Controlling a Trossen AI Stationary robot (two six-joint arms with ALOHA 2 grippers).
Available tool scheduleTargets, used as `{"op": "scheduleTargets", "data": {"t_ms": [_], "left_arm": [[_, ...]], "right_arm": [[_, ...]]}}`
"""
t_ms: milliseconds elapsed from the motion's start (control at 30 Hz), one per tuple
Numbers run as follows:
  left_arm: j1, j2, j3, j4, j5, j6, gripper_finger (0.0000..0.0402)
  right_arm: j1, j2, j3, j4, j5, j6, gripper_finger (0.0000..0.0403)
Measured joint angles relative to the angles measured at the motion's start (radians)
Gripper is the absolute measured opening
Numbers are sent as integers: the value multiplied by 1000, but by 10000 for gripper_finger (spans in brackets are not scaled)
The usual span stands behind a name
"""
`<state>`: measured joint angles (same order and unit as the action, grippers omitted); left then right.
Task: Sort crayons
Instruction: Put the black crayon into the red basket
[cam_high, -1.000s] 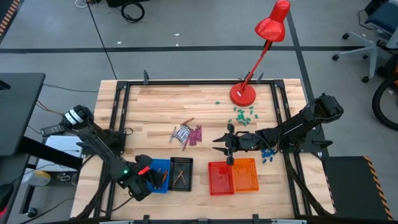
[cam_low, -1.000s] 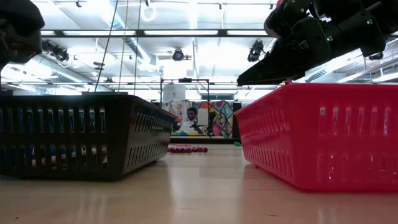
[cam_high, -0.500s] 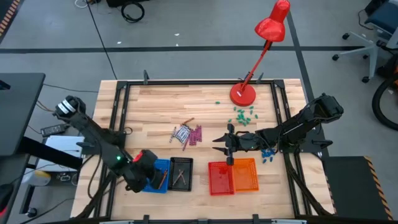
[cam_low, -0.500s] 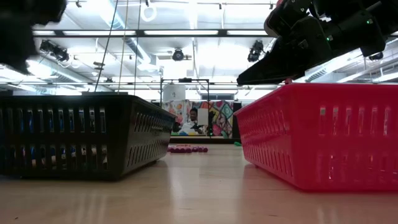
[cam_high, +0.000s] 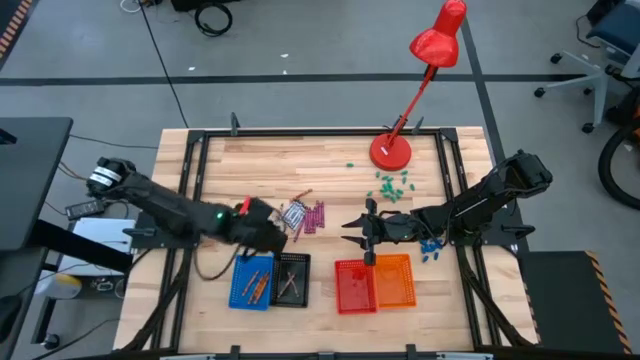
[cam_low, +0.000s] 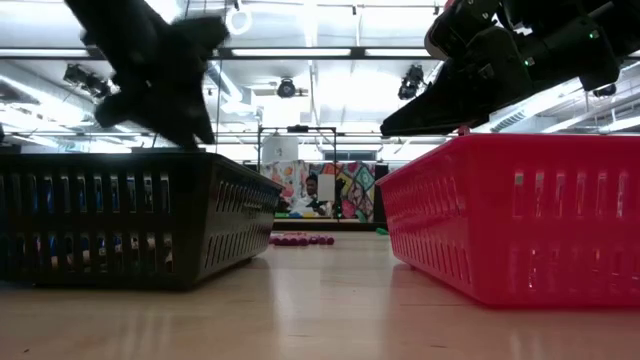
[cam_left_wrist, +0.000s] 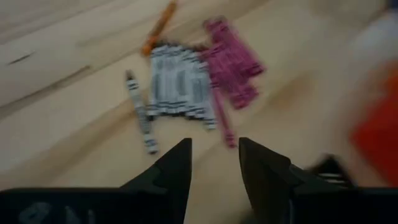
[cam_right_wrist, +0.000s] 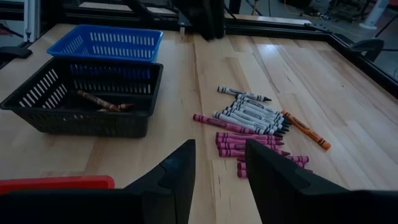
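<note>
The crayons lie in a loose pile on the table's middle: grey-white ones (cam_high: 292, 215), magenta ones (cam_high: 316, 216) and an orange one (cam_left_wrist: 158, 28). My left gripper (cam_high: 278, 232) hovers just left of the pile, slanting down, open, with nothing between its fingers (cam_left_wrist: 214, 155). My right gripper (cam_high: 360, 228) hangs open to the right of the pile and looks across it (cam_right_wrist: 217, 168). A few orange crayons lie in the blue basket (cam_high: 252, 283). Brown ones lie in the black basket (cam_high: 292, 278).
A red basket (cam_high: 352, 285) and an orange basket (cam_high: 395, 278) stand side by side near the front edge. A red desk lamp (cam_high: 392, 150) stands at the back right. Green bits (cam_high: 392, 185) and small blue chunks (cam_high: 430, 248) lie near the right arm.
My left gripper has swung up from over the blue basket at the front left. It has gone toward the far edge and the right, has rolled on the way, and now stands beside the crayon pile. The right arm has kept still.
</note>
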<state>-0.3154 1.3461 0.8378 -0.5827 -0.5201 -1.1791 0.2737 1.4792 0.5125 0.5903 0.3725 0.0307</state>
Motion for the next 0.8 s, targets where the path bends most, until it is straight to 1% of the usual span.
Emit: {"op": "scheduleTargets", "data": {"t_ms": [167,333,400,567,800], "left_arm": [[116,76,0,13,61,104,144],[176,166,0,47,131,170,144],[189,198,0,42,149,181,144],[202,260,0,46,152,204,144],[212,307,0,17,153,204,144]], "right_arm": [[0,0,0,0,0,-3,144],[0,0,0,-3,0,-5,144],[0,0,0,-3,0,-5,144],[0,0,0,-3,0,-5,144],[0,0,0,-1,0,-5,144]]}}
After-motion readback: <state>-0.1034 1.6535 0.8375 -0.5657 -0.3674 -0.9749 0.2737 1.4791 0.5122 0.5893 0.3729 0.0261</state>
